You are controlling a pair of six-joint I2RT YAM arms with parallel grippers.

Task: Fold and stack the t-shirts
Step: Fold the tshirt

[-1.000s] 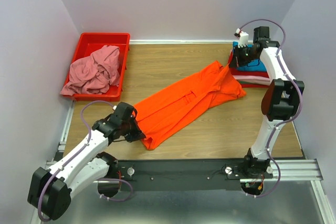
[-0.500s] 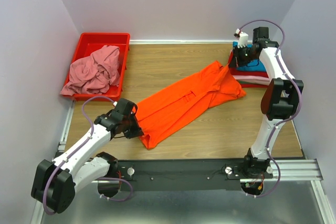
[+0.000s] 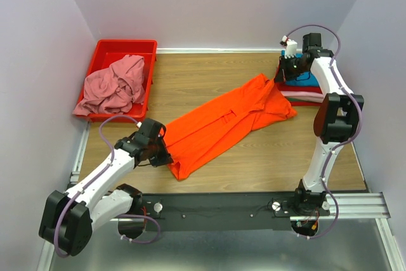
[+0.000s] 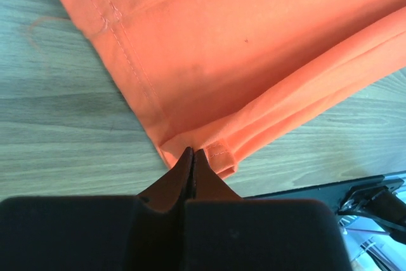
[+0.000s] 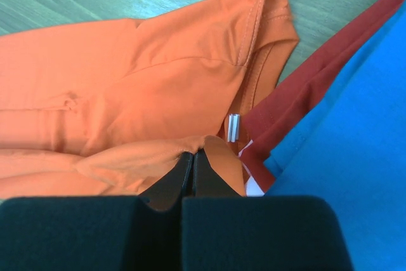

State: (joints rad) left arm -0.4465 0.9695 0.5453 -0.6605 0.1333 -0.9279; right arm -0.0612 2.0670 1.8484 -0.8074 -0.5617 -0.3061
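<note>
Orange t-shirt hem nudged left, left fingers — right fingers too — pinching it

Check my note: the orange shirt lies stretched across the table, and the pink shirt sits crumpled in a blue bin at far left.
The bin is red, not blue; the top external view shows it. The rest stands: orange shirt stretched across the table, pink shirt crumpled in the bin at far left.
</note>
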